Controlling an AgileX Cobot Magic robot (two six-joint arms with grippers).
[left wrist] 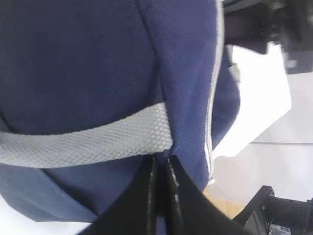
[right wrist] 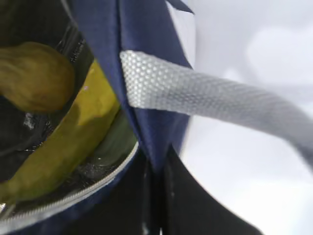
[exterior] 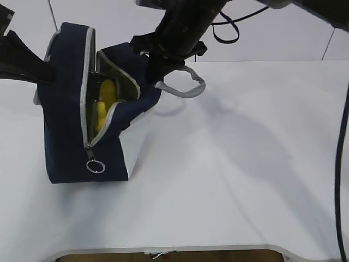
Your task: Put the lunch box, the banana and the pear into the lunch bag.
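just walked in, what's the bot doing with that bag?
Both arms are holding the lunch bag by its fabric. The left gripper has its jaws pinched shut on the cloth just below a grey handle strap, and the right gripper is clamped on the edge of the opening. The banana and pear are already inside; the zipper is still open.

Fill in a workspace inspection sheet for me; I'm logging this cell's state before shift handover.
Surface: white table, bare beside the bag.
Job's things: lunch bag upright, zipper open; banana and pear inside; lunch box not made out.
Clutter: nothing seen.
Grippers: left gripper pinches bag fabric below a handle; right gripper pinches the opening's edge.
Cables: black cable along right edge.
Surroundings: white wall panels behind.
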